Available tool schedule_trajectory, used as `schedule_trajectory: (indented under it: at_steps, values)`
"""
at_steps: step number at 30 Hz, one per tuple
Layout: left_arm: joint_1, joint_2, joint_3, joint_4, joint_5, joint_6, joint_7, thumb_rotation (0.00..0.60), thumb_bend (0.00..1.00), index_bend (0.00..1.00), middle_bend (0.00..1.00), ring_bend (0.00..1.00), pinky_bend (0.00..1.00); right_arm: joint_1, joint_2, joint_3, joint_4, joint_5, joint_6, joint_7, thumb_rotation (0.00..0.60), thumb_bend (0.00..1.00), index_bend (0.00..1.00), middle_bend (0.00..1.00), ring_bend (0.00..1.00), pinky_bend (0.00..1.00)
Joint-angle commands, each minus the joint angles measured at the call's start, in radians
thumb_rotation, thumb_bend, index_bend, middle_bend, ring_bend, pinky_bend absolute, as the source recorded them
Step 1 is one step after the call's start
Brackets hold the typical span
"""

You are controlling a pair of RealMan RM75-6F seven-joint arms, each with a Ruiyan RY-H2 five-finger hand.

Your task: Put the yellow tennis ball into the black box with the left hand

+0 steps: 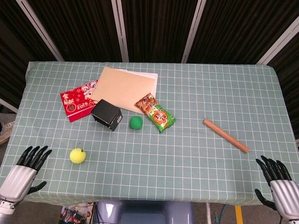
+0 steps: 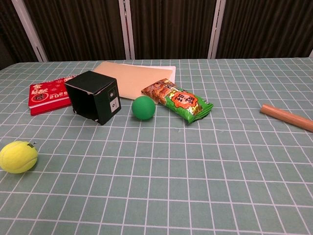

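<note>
The yellow tennis ball (image 1: pixel 77 155) (image 2: pixel 18 156) lies on the checked green cloth near the front left. Beyond it and to its right the black box (image 1: pixel 106 115) (image 2: pixel 92 96) rests tilted on the cloth. My left hand (image 1: pixel 24 170) hovers at the table's front left corner, left of the ball and apart from it, fingers spread, holding nothing. At the front right corner my right hand (image 1: pixel 278 180) also has its fingers spread and holds nothing. Neither hand shows in the chest view.
A green ball (image 1: pixel 136 122) (image 2: pixel 144 107) sits right of the box, beside a snack packet (image 1: pixel 155 112) (image 2: pixel 178 100). Behind the box lie a tan folder (image 1: pixel 122 85) (image 2: pixel 132 77) and a red packet (image 1: pixel 79 100) (image 2: pixel 50 94). A wooden stick (image 1: pixel 225 135) (image 2: pixel 287 117) lies at the right.
</note>
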Motion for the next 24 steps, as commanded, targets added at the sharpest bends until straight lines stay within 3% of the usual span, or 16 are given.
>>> schedule_trajectory:
  at_steps: [1, 11, 13, 14, 16, 19, 24]
  values:
    - [0.002, 0.003, -0.001, 0.003, -0.004, 0.004, -0.009, 0.6, 0.09, 0.02, 0.03, 0.0, 0.0, 0.007, -0.007, 0.001, -0.006, 0.002, -0.014, -0.017, 0.6, 0.36, 0.0, 0.0, 0.0, 0.0]
    - [0.006, -0.009, 0.006, -0.001, 0.003, -0.001, 0.02, 0.6, 0.1, 0.02, 0.04, 0.0, 0.0, 0.011, -0.002, -0.001, -0.004, -0.003, -0.014, 0.003, 0.6, 0.36, 0.0, 0.0, 0.0, 0.0]
    - [-0.006, -0.015, 0.007, 0.006, 0.019, -0.01, 0.016, 0.6, 0.11, 0.05, 0.09, 0.02, 0.01, 0.014, -0.001, 0.001, 0.0, -0.003, -0.013, 0.017, 0.6, 0.36, 0.0, 0.0, 0.0, 0.0]
    - [-0.013, -0.019, 0.007, 0.01, 0.027, -0.017, 0.011, 0.6, 0.12, 0.07, 0.12, 0.04, 0.03, 0.016, -0.002, 0.002, 0.003, 0.0, -0.015, 0.023, 0.6, 0.36, 0.0, 0.0, 0.0, 0.0]
    - [-0.027, -0.027, 0.008, 0.021, 0.045, -0.024, 0.003, 0.6, 0.16, 0.2, 0.29, 0.18, 0.21, 0.022, -0.004, 0.006, 0.01, 0.014, -0.026, 0.036, 0.6, 0.36, 0.0, 0.0, 0.0, 0.0]
    - [-0.043, -0.041, 0.013, 0.056, 0.084, -0.022, -0.01, 0.6, 0.21, 0.33, 0.44, 0.37, 0.41, 0.031, -0.005, 0.017, 0.02, 0.04, -0.041, 0.052, 0.6, 0.36, 0.0, 0.0, 0.0, 0.0]
    - [-0.036, -0.075, 0.024, 0.166, 0.114, 0.004, -0.019, 0.6, 0.28, 0.42, 0.54, 0.49, 0.49, 0.04, -0.003, 0.034, 0.028, 0.072, -0.049, 0.07, 0.6, 0.36, 0.0, 0.0, 0.0, 0.0]
